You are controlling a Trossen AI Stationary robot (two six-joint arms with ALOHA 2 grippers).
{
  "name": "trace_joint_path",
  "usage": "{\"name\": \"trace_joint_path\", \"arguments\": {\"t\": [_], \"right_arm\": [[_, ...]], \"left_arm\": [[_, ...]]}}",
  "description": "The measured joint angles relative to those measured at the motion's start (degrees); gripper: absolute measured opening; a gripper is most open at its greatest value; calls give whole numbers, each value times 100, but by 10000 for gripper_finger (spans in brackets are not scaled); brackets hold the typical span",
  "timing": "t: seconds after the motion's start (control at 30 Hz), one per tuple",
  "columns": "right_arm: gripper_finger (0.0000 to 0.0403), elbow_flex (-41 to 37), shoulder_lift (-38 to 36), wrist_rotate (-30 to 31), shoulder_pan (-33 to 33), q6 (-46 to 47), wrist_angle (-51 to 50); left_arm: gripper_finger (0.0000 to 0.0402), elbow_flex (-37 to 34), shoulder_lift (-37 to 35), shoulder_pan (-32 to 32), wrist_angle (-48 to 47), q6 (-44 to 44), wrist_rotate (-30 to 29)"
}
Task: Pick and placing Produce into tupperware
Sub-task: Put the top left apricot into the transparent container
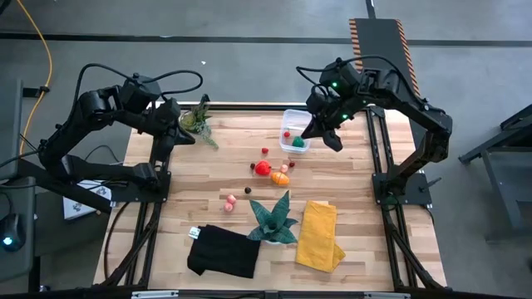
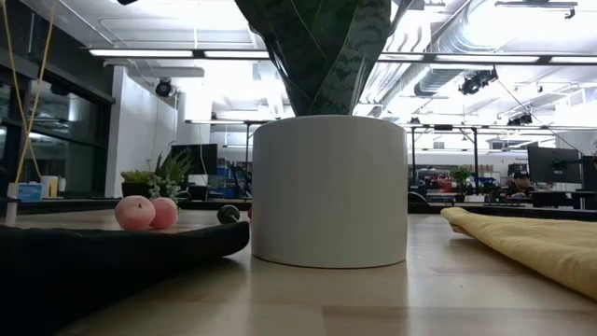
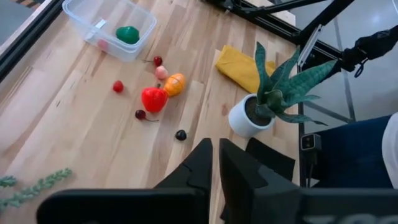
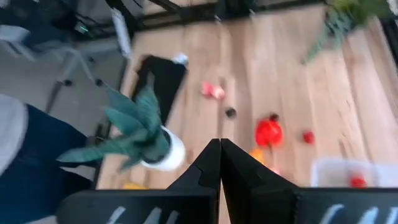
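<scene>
The tupperware (image 1: 295,131) sits at the far edge of the table, well beyond the teal spiky plant (image 1: 274,219), and it already holds a green piece (image 1: 298,142) and a small red piece (image 1: 287,134). The right gripper (image 1: 335,141) hangs just beside the tub's right rim with its fingers pressed together and nothing between them, which suggests a drop into the tub is done on that side. The left gripper (image 1: 184,135) is raised at the far left of the table, well apart from the tub and next to the small leafy plant (image 1: 199,119); its fingers (image 3: 200,163) stand nearly together with only a thin slit between them, and they hold nothing. Most of the produce is not yet packed: a red pepper-like piece (image 1: 263,168) and an orange piece (image 1: 280,177) lie close together between the tub and the spiky plant, with a tiny red piece (image 1: 265,151) nearer the tub, a dark one (image 1: 248,189) nearer the plant, and two pink pieces (image 1: 229,202) just left of the plant. The step in hand looks like the gap between one placement and the next pick. The next move calls for one gripper to open, come down over a single loose piece and close on it without nudging its neighbour.
</scene>
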Motion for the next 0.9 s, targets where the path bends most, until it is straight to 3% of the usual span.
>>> {"name": "trace_joint_path", "arguments": {"t": [0.2,0.6,0.7,0.9], "right_arm": [[0,0,0,346,-3,-38,-723],[0,-116,-94,306,-77,-190,-550],[0,-756,-524,224,-236,-117,-26],[0,-3053,-1893,3,-586,789,1690]], "left_arm": [[5,0,13,-2,2,-1,-1],[3,-120,-93,0,-199,-39,-109],[1,-279,-196,0,-197,-132,-105],[2,-783,-470,0,5,-307,-105]]}}
